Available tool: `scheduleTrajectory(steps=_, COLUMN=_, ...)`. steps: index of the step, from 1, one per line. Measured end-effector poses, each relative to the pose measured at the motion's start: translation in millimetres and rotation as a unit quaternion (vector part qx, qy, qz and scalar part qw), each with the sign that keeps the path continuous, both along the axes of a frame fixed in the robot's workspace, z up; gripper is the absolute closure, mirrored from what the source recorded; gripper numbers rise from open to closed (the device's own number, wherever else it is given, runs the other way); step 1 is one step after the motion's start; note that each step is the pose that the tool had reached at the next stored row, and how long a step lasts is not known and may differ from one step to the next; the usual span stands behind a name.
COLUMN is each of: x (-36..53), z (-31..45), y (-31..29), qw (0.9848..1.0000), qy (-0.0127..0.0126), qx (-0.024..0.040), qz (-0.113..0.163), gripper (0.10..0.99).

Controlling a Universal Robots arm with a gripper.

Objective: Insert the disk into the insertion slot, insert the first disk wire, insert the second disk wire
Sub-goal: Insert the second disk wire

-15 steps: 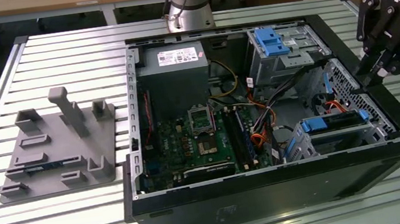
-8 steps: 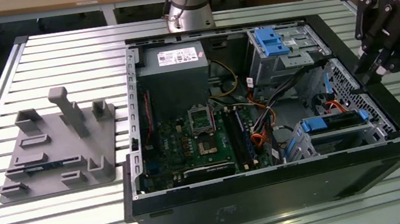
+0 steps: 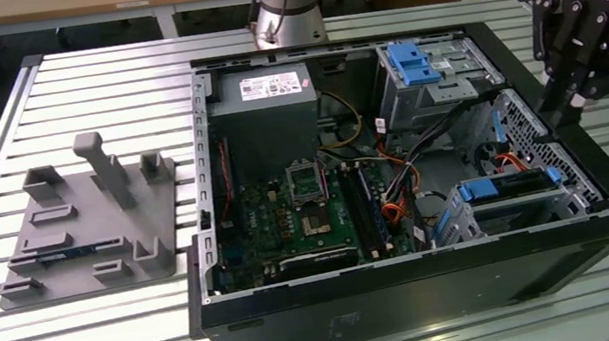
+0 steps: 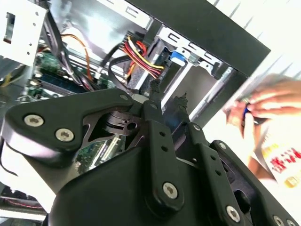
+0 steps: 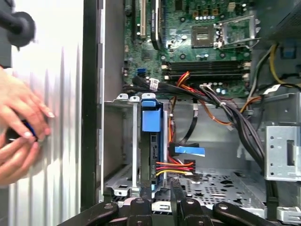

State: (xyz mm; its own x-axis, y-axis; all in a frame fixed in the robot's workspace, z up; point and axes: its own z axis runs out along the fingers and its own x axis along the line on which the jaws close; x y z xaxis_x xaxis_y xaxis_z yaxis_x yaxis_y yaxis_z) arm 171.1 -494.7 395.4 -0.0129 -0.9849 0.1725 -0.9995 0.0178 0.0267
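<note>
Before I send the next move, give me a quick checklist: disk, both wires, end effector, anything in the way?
1. Disk in the insertion slot: ok. It lies inside the cage in its blue carrier.
2. Red-yellow-black wire bundle plugged in: cannot tell. It reaches the disk's end, but the joint is hidden.
3. Blue-ended wire plugged in: cannot tell. Its connector lies close beside the disk.
4. End effector clear of the case: ok. It hangs above the rim at the exterior view's right.
5. Workspace free of people: not ok. A person's hands are just outside the case wall.
</note>
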Motion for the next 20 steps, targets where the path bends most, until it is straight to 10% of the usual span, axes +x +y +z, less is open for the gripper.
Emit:
scheduleTrajectory(steps=5, x=0.0, z=-1.7, y=17.5, qw=0.9991, qy=0.0001, qx=-0.0429, qz=0.000, gripper=0.784)
scheduleTrajectory(steps=16, x=-1.1, z=-17.3, y=67.0, qw=0.9989, qy=-0.0005, qx=-0.0465, qz=0.000, gripper=0.784)
scheduleTrajectory(steps=20, x=-6.0, z=-19.4, y=75.5, qw=0.9973, qy=-0.0011, qx=-0.0735, qz=0.000, gripper=0.784)
